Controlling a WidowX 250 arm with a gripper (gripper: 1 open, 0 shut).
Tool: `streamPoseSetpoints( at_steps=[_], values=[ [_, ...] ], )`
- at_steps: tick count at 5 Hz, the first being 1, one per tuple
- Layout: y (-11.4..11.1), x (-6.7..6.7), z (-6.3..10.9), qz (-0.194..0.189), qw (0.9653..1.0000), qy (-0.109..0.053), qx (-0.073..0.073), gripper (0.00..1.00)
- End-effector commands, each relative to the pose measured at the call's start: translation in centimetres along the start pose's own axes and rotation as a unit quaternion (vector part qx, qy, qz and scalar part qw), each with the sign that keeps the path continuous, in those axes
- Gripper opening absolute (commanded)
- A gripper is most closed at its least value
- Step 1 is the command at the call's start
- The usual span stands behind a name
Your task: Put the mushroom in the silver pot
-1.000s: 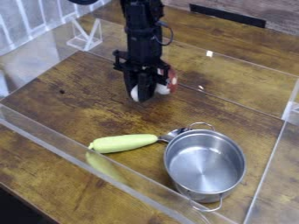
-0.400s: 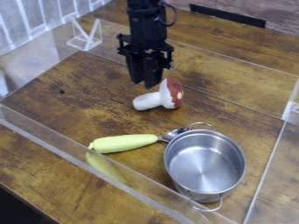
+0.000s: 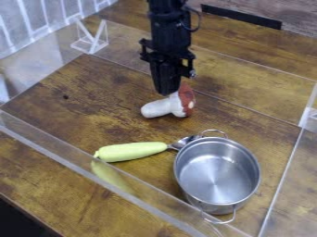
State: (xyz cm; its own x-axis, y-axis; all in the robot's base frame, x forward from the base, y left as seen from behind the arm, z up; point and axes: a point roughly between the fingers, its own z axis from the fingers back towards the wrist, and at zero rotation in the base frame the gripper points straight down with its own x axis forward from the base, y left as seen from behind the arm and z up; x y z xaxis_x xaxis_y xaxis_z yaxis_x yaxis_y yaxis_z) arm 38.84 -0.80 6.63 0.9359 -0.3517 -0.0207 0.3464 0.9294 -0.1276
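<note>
Wooden tabletop (image 3: 74, 102), dark and scuffed, clear barrier (image 3: 74, 157) around; no legible writing. Pincer (image 3: 172, 86) nearly closed, holding nothing. Mushroom (image 3: 170, 105) directly below; silver pot (image 3: 218, 174) nearer camera.

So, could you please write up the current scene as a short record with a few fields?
surface: brown wooden table inside a clear plastic barrier
target item: small toy mushroom with white stem and reddish-brown cap, lying on its side on the table
container: round shiny silver pot, upright, nothing in it
other item: utensil with a long yellow-green handle, left of the pot
tool: black tool pointing down right above the mushroom, fingers close together
task status: mushroom not yet in pot
</note>
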Motion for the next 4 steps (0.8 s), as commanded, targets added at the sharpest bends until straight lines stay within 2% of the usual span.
streamPoseSetpoints(
  at_steps=[1, 2, 3, 4],
  values=[
    [0.3, 1.6, 1.0, -0.089, 0.9958, -0.020, 0.005, 1.00],
    [1.6, 2.2, -0.6, -0.105, 0.9944, -0.015, -0.001, 1.00],
    [0.6, 2.8, -1.3, -0.129, 0.9916, -0.010, -0.005, 0.00],
    [-0.3, 3.4, -1.9, -0.148, 0.9889, -0.008, -0.005, 0.00]
  ],
)
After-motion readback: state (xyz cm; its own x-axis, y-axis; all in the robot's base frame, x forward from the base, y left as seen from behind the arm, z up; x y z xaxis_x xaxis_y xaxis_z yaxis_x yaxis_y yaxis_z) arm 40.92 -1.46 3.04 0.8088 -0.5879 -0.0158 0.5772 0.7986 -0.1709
